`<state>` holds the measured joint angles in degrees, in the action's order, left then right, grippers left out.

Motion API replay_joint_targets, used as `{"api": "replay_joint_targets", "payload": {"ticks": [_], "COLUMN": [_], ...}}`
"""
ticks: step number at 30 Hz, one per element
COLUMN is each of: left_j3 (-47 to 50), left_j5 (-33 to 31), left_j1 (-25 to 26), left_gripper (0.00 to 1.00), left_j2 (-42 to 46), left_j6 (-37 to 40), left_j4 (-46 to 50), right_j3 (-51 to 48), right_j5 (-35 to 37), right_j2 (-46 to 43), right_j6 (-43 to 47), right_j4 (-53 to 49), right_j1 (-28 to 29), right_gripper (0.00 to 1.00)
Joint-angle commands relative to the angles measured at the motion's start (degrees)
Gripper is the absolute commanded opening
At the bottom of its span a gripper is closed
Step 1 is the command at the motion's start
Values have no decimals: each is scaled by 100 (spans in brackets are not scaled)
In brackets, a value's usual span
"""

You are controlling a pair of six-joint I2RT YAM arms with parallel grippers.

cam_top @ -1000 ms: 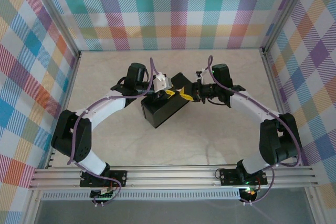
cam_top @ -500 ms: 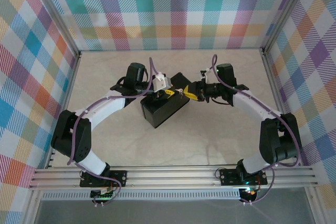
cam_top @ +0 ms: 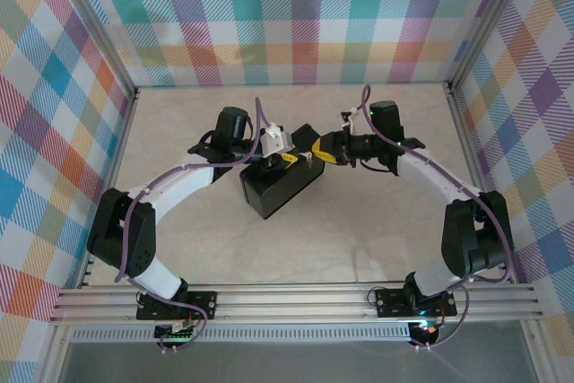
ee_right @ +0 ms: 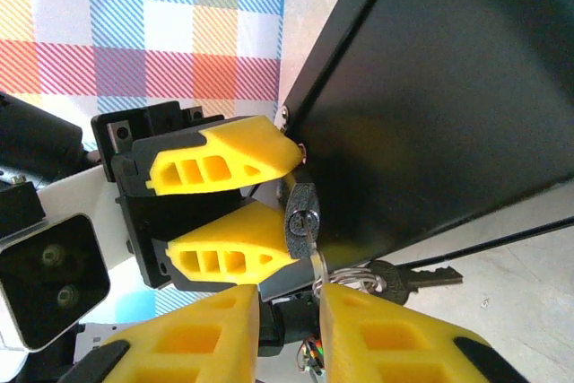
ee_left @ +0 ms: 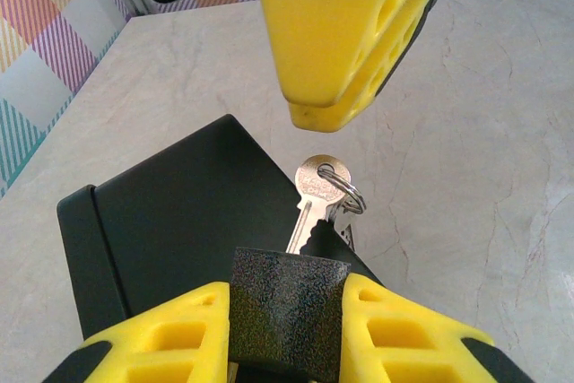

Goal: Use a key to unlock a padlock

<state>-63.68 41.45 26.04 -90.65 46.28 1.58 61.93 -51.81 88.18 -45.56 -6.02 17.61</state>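
Change vs a second ago on the top view: our right pincer (ee_right: 291, 302) has drawn back a little from the left pincer (ee_right: 287, 196); before, the yellow tips were almost butted together. The right one is now released, slightly parted with nothing between, its tips just short of the key (ee_left: 312, 193) head. A sliver of table (ee_left: 466, 132) shows in that gap on the left wrist view. The key sits straight ahead of those tips, blade seated in the keyway of the padlock (ee_left: 287, 298). The left pincer is clenched on the padlock body, one finger each side, keyway end facing the right pincer. We read insertion as done, and this as either a regrip before the turn or a let-go after it. We can't tell which: the shackle is hidden, so nothing confirms it's unlocked. The black box (ee_left: 170, 221) lies right under and behind the left pincer; we can't tell whether it touches the padlock. A key ring (ee_left: 348, 195) and a spare key (ee_right: 421, 275) hang off the key head, just beside the right tips. Those are the likely snag on a regrip, and the box edge leaves the right wrist little room to roll.
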Motion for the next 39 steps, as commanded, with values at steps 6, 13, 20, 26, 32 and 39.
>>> {"api": "replay_joint_targets", "payload": {"ticks": [6,13,20,26,32,39], "left_j3": [-66,-112,-136,-140,-348,-694], "left_j5": [19,38,14,97,587,950], "left_j1": [-107,-99,-100,-115,-228,-298], "left_gripper": [8,8,9,9,6,6], "left_j2": [-14,-56,-102,-153,-293,-441], "left_j6": [-18,-14,-16,88,360,791], "left_j4": [546,584,609,720,1296,2147], "right_j3": [196,135,32,-19,214,665], "right_j5": [-197,-248,-516,-764,-1286,-1409], "right_j2": [340,394,395,368,714,817], "right_j6": [103,-47,-409,-499,219,1445], "right_j4": [101,361,811,923,400,-684], "right_j1": [102,164,225,171,-29,-71], "right_gripper": [24,21,12,0,0,0]}}
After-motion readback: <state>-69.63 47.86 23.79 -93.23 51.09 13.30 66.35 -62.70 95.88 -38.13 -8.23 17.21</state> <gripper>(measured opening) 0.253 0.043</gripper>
